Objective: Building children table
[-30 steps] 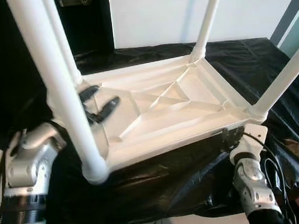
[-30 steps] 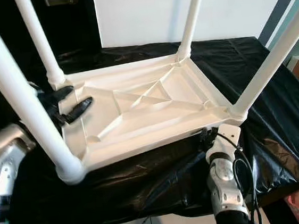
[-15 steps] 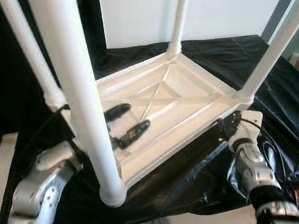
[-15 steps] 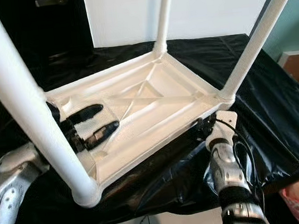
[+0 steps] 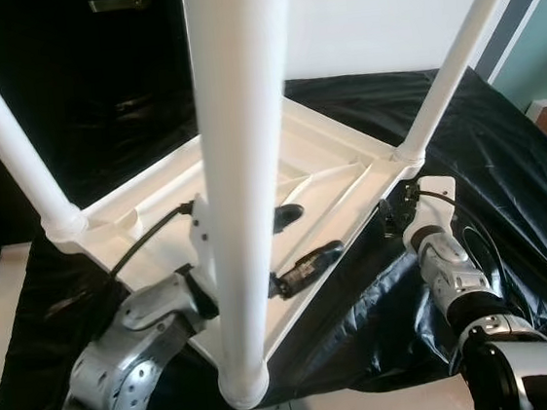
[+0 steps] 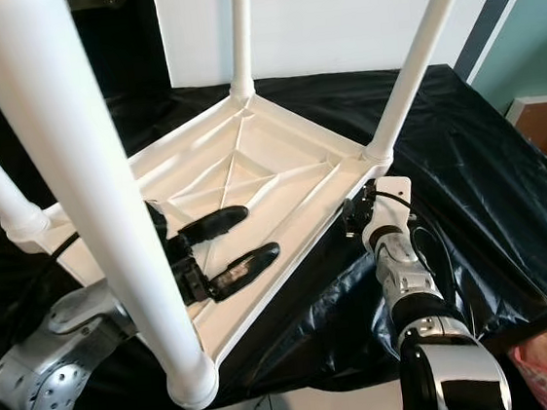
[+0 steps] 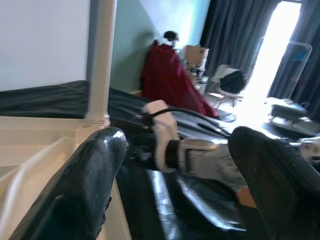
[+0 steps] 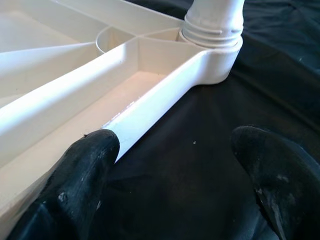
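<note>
Both arms are built of rounded, brushed silver segments with dark seams at the joints. The left claw has two long, glossy black fingers with rounded tips, set on a white wrist block, and a thin black cable loops from the forearm up to that block. The right claw sits on a white wrist housing, with black cables running down the ribbed silver forearm. In the wrist views the pads look matte, scuffed and finely textured

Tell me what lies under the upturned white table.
Black plastic sheeting lies crumpled under the upturned white table, spreading past its rim on all sides. Whatever supports the sheeting is covered, so it cannot be identified.
</note>
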Robot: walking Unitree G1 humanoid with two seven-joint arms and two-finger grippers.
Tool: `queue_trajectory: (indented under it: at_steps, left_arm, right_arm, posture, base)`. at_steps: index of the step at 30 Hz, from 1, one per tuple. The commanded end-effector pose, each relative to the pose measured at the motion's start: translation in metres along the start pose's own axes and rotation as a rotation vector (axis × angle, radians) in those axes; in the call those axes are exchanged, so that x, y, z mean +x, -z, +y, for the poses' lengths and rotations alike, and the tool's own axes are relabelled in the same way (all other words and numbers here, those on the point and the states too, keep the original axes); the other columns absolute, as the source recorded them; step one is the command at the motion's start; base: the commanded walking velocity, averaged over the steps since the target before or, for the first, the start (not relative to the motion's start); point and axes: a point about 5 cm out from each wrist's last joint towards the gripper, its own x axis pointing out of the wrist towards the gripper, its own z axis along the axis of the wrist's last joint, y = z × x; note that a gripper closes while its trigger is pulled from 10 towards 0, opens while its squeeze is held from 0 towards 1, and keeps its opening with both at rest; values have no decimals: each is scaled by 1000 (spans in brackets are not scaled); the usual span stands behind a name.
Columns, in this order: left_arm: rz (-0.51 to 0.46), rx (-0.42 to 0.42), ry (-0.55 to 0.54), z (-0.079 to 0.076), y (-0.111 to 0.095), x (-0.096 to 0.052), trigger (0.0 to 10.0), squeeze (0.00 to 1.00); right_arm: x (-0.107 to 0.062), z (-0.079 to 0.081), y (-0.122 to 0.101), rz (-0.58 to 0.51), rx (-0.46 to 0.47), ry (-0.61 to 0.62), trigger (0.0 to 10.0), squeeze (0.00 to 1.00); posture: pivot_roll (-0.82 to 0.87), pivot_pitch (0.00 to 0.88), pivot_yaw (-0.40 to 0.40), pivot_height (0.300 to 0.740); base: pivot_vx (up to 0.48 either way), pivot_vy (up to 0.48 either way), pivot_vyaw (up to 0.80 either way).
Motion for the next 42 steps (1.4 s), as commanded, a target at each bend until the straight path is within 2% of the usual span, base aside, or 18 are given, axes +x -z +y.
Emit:
queue_trajectory:
  at_steps: [1,3,4,6,7,10,11,13,18,20,22,27,29,34,38,42]
  left_arm:
    - [13,60,-94,16,0,-4,10000,0]
    - [42,112,-149,32,0,-12,10000,0]
    - [42,112,-149,32,0,-12,10000,0]
    - [106,162,-174,45,3,-22,10000,0]
    - [106,162,-174,45,3,-22,10000,0]
    - [237,227,-152,58,13,-37,10000,0]
    - [237,227,-152,58,13,-37,10000,0]
    - [293,238,-125,64,19,-46,10000,0]
    - [340,248,-107,70,23,-54,10000,0]
    - [368,264,-101,73,25,-56,10000,0]
    - [428,303,-72,79,29,-61,10000,0]
    - [461,326,-41,83,30,-63,10000,0]
    - [500,365,-3,86,31,-67,10000,0]
    - [534,397,38,87,30,-73,10000,0]
    - [570,388,68,88,29,-78,10000,0]
    - [635,441,116,89,33,-85,10000,0]
  right_arm:
    - [2,-3,-12,-69,-17,20,10000,0]
    - [0,-12,-15,-101,-14,49,10000,0]
    - [0,-12,-15,-101,-14,49,10000,0]
    - [-4,-21,-18,-140,-13,58,10000,0]
    - [-4,-21,-18,-140,-13,58,10000,0]
    - [-15,-38,-22,-212,-21,29,10000,0]
    - [-15,-38,-22,-212,-21,29,10000,0]
    - [-26,-47,-24,-245,-23,-28,10000,0]
    - [-37,-52,-22,-255,-46,-109,10000,0]
    - [-43,-51,-20,-252,-72,-147,10000,0]
    - [-57,-44,-14,-239,-114,-273,10000,0]
    - [-71,-33,-10,-229,-122,-383,10000,0]
    - [-84,-26,-7,-210,-134,-476,10000,0]
    - [-98,-19,-5,-183,-161,-580,10000,0]
    - [-108,-14,-4,-153,-169,-660,10000,0]
    - [-115,-9,-3,-130,-176,-717,10000,0]
  posture:
    - [130,41,-121,740]
    - [129,45,-119,740]
    - [129,45,-119,740]
    - [124,48,-112,740]
    - [124,48,-112,740]
    - [103,48,-97,740]
    - [103,48,-97,740]
    - [81,50,-84,740]
    - [71,52,-76,740]
    - [63,56,-71,740]
    - [56,58,-67,740]
    - [51,60,-64,740]
    - [46,61,-58,740]
    - [44,64,-51,740]
    - [46,68,-47,740]
    - [58,74,-48,740]
  base:
    - [0,0,0]
    - [0,0,0]
    - [0,0,0]
    - [0,0,0]
    - [0,0,0]
    - [0,0,0]
    - [0,0,0]
    - [0,0,0]
    - [0,0,0]
    - [0,0,0]
    - [0,0,0]
    - [0,0,0]
    - [0,0,0]
    - [0,0,0]
    - [0,0,0]
    - [0,0,0]
